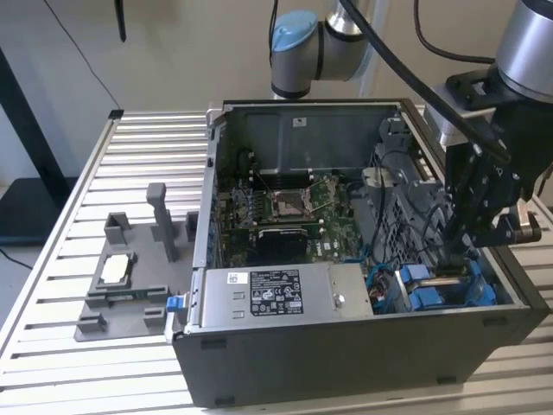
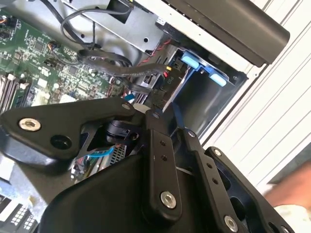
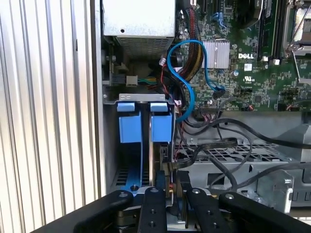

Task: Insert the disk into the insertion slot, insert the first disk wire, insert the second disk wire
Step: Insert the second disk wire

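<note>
Flanking blue clips of insertion slot [image 3: 145,127], claw [image 3: 171,194] just beside

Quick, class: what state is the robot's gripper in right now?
Gripper: lowered over the insertion slot inside the computer case; whether open or closed cannot be told.

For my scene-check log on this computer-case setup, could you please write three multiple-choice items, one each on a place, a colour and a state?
1. Where is the gripper in the exterior view?
A. Over the grey fixture on the table
B. Down inside the case at that view's right, above the blue clips
C. Outside the case at that view's left

2. What colour are the clips on the insertion slot?
A. Red
B. Blue
C. Yellow

3. How does the computer case stand?
A. Open on top
B. Closed
C. Upside down

Key: 1 B, the gripper hangs over the blue parts; 2 B, bright blue in the first wrist view; 3 A, the motherboard shows.
</note>
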You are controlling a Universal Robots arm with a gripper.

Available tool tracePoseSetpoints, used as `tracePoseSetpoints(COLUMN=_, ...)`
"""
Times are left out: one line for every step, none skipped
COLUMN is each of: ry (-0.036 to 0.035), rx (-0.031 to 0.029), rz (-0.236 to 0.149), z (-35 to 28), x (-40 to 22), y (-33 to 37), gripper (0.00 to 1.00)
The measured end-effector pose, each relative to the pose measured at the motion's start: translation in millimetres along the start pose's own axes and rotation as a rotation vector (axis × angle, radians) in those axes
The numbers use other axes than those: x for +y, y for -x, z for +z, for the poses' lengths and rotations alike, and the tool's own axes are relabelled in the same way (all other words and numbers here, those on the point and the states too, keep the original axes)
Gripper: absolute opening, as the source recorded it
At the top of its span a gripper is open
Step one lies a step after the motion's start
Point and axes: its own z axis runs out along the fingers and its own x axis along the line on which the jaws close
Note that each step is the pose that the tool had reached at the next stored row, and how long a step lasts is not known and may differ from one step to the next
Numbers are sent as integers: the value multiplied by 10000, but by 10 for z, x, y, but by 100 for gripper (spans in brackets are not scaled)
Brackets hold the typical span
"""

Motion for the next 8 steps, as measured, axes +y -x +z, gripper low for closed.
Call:
tracePoseSetpoints(ry=0, rx=0, rz=0, z=-6, x=-1, y=1, gripper=25)
tracePoseSetpoints(ry=0, rx=2, rz=0, z=-14, x=-1, y=2, gripper=25)
tracePoseSetpoints(ry=0, rx=1, rz=0, z=-18, x=-2, y=2, gripper=25)
tracePoseSetpoints(ry=0, rx=0, rz=0, z=-18, x=-1, y=2, gripper=25)
tracePoseSetpoints(ry=0, rx=-1, rz=0, z=-19, x=-2, y=2, gripper=25)
tracePoseSetpoints(ry=0, rx=1, rz=0, z=-22, x=-2, y=2, gripper=25)
tracePoseSetpoints(ry=0, rx=1, rz=0, z=-22, x=-2, y=2, gripper=25)
tracePoseSetpoints(ry=0, rx=1, rz=0, z=-23, x=-2, y=2, gripper=25)
